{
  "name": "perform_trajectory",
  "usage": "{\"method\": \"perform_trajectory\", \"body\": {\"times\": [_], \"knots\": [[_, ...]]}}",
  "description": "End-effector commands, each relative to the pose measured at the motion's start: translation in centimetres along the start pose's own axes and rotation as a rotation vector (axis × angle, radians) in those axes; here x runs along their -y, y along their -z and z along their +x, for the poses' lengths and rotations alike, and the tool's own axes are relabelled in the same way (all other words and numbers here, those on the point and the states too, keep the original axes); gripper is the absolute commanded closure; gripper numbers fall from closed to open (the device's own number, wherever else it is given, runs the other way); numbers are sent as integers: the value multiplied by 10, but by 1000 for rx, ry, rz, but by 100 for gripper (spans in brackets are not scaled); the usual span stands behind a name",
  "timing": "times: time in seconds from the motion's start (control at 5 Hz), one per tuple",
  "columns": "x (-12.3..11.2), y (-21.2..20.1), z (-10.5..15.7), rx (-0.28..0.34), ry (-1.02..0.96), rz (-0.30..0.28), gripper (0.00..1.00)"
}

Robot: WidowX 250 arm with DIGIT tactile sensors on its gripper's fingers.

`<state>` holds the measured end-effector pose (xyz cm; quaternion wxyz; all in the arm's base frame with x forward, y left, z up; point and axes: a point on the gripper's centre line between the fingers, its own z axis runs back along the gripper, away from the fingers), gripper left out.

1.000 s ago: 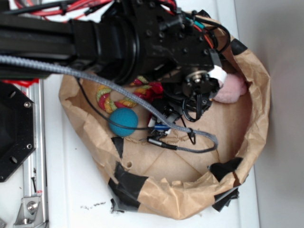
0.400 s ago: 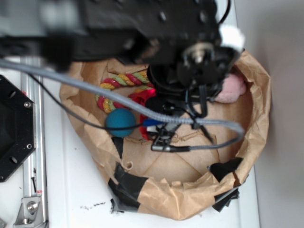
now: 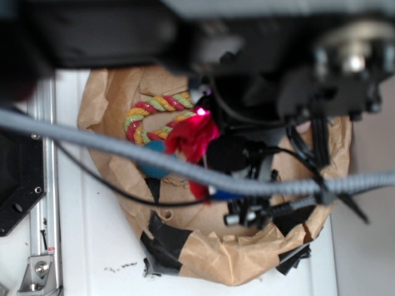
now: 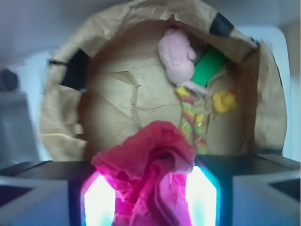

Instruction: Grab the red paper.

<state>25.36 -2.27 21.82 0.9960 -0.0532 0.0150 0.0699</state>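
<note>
White counter (image 3: 92, 246) carried a brown paper basin (image 4: 61, 117) patched with black tape, and above it the claw (image 4: 149, 195) was pinching the red paper (image 4: 148, 165) between its two glowing fingers (image 4: 99, 197). The wad hung clear of the basin floor, above the rope toy (image 3: 148, 111). A pink plush (image 4: 176, 59), a green block (image 4: 209, 63) and a small yellow toy (image 4: 223, 101) lay farther off by the far wall.

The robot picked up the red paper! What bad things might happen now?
The red paper is soft and crumpled, and part bulges out above the gripper, so it might slip free. The gray cable hangs across the paper-bag bowl and may snag. Dangling paper might brush the rope toy.
</note>
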Motion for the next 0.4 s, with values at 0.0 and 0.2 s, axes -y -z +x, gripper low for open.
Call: {"method": "perform_trajectory", "body": {"times": [0.0, 0.2], "knots": [[-4, -20, 6, 73, -266, -189, 100], [-4, -17, 3, 74, -278, -194, 100]]}}
